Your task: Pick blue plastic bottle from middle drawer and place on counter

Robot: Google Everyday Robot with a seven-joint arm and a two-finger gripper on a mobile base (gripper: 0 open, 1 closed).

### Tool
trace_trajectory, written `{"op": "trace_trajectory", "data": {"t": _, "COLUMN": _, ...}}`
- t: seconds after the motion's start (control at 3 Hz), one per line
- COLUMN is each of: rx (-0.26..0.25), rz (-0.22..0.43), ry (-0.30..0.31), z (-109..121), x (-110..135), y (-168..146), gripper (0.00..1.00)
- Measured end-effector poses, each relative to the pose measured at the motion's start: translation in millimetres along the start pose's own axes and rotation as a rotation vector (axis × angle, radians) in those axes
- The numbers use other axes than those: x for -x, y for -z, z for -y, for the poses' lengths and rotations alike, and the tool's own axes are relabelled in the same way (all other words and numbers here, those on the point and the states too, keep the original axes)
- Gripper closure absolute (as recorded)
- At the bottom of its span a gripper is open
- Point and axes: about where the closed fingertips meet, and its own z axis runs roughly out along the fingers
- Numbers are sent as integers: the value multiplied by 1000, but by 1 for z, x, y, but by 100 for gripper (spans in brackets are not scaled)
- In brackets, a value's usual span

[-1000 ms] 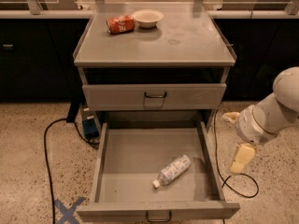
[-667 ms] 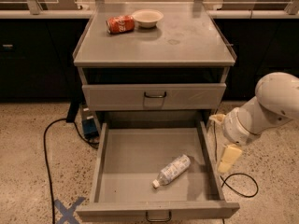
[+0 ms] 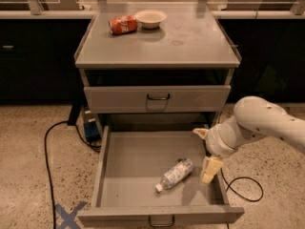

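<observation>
1. The blue plastic bottle (image 3: 175, 174) lies on its side on the floor of the middle drawer (image 3: 133, 159), right of centre and toward the front.
2. Its long axis runs diagonally. The white cap points toward the drawer's front-left corner and the base toward the back-right. The label shows as a pale band with blue print, which can't be read.
3. The middle drawer is pulled well out toward the camera. The dark wire handle on its front shows whole just above the lower edge of the view.
4. The gripper (image 3: 200, 156) hangs over the right side of the drawer, just beside the bottle's base end and not touching it. Its two cream fingers (image 3: 210, 170) stand apart and hold nothing. One reaches up and to the left, and the other points down near the drawer's right wall.
5. The white arm (image 3: 267, 123) comes in from the right edge, where the rest of it is cut off.
6. Above the open drawer, the upper drawer (image 3: 190, 99) is closed. It is also grey, with a like handle.
7. The counter (image 3: 157, 46) tops the cabinet. At its back left, a red soda can (image 3: 123, 25) lies on its side just beside a white bowl (image 3: 151, 18).
8. On the speckled floor (image 3: 28, 175), a black cable (image 3: 46, 151) curves at the left. A blue tape cross (image 3: 66, 214) is partly cut off at the bottom.
</observation>
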Motion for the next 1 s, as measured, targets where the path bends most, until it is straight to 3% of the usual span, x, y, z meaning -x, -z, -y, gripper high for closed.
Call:
{"op": "trace_trajectory", "data": {"t": 0.67, "rx": 98, "rz": 15, "ry": 9, "z": -12, "x": -16, "y": -85, "gripper": 0}}
{"op": "trace_trajectory", "data": {"t": 1.0, "rx": 98, "rz": 15, "ry": 9, "z": -12, "x": -16, "y": -85, "gripper": 0}}
